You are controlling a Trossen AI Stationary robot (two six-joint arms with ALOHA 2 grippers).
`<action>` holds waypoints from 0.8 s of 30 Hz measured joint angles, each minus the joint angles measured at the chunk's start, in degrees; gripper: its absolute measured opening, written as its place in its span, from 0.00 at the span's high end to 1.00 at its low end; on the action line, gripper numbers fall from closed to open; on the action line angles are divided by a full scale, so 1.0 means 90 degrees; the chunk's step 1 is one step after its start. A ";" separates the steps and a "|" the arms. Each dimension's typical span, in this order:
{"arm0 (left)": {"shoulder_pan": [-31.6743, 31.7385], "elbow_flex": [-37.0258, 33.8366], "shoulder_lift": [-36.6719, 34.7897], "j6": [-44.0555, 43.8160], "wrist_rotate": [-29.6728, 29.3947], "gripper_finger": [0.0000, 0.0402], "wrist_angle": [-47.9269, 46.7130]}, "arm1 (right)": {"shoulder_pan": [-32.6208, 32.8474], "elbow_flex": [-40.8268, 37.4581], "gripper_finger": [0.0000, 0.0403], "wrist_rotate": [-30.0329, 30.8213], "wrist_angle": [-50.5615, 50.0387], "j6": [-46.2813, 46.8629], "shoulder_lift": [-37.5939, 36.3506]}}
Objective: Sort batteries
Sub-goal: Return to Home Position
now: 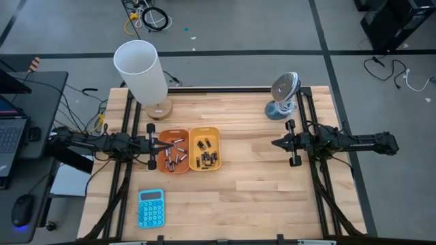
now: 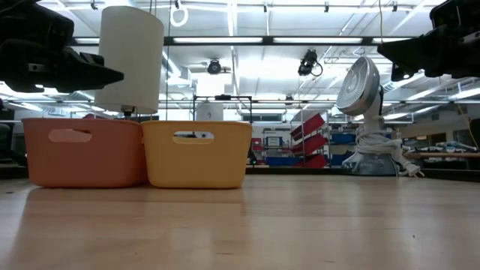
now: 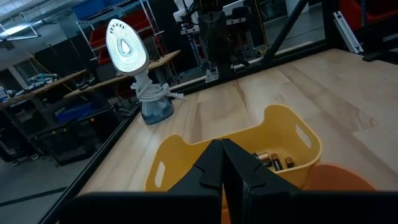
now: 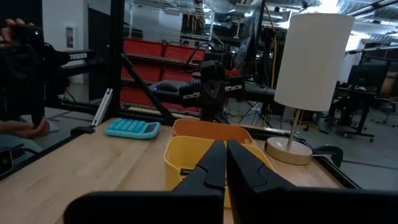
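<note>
The right end effector (image 4: 224,144), fingers together, faces the yellow tray (image 4: 178,158), orange tray (image 4: 208,129) just behind.

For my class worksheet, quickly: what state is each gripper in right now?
Left gripper: shut, empty, above the orange bin.
Right gripper: shut, empty, above the wooden table.

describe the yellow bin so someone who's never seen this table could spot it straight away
Find the tall white lamp at the back of the wooden table; in front of its base two small plastic bins stand side by side. The yellow bin is the one on the robot's right. It holds dark batteries, while the orange bin beside it holds silvery batteries.
</note>
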 joint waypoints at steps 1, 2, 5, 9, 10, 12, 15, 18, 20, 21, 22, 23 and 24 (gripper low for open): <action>-0.0001 0.0000 0.0001 0.0000 0.0000 0.99 -0.0002 | 0.0000 0.0000 0.99 0.0000 0.0000 0.0000 0.0000; -0.0001 0.0000 0.0001 0.0000 0.0000 0.99 0.0000 | 0.0000 0.0000 1.00 0.0000 0.0000 0.0000 0.0000; 0.0001 0.0000 -0.0001 0.0000 0.0000 0.99 0.0000 | -0.0001 0.0000 1.00 0.0000 0.0000 0.0000 0.0000; 0.0000 0.0000 -0.0001 0.0000 -0.0001 0.99 -0.0002 | 0.0000 0.0000 1.00 0.0000 0.0000 0.0000 0.0000; 0.0001 0.0000 0.0001 0.0000 0.0000 0.99 -0.0002 | -0.0001 0.0000 0.99 0.0000 0.0000 0.0000 0.0000; -0.0001 0.0000 0.0000 0.0000 0.0000 0.99 -0.0002 | 0.0000 0.0000 0.99 0.0000 0.0000 0.0001 0.0000; 0.0001 0.0000 0.0001 0.0000 0.0000 0.99 0.0071 | 0.0000 0.0000 0.99 0.0000 0.0000 0.0000 0.0000; -0.0001 0.0000 -0.0003 -0.0002 0.0000 0.99 0.0158 | 0.0000 0.0000 0.99 0.0000 0.0000 0.0000 0.0000; 0.0001 0.0000 -0.0003 -0.0002 0.0000 0.99 0.0099 | 0.0000 0.0000 1.00 0.0000 0.0000 0.0000 0.0000; 0.0000 0.0000 -0.0003 -0.0002 0.0000 0.99 -0.0022 | 0.0000 0.0000 1.00 0.0000 0.0000 0.0000 0.0000; 0.0000 0.0000 -0.0003 0.0009 0.0003 0.99 -0.0188 | -0.0001 0.0000 1.00 0.0000 0.0000 0.0000 0.0000; 0.0001 -0.0002 0.0009 0.0034 0.0040 0.99 -0.0209 | 0.0000 0.0000 1.00 0.0000 0.0000 0.0000 0.0000; 0.0001 -0.0002 0.0021 0.0039 0.0071 0.99 -0.0203 | -0.0001 0.0000 1.00 0.0000 0.0000 0.0001 0.0000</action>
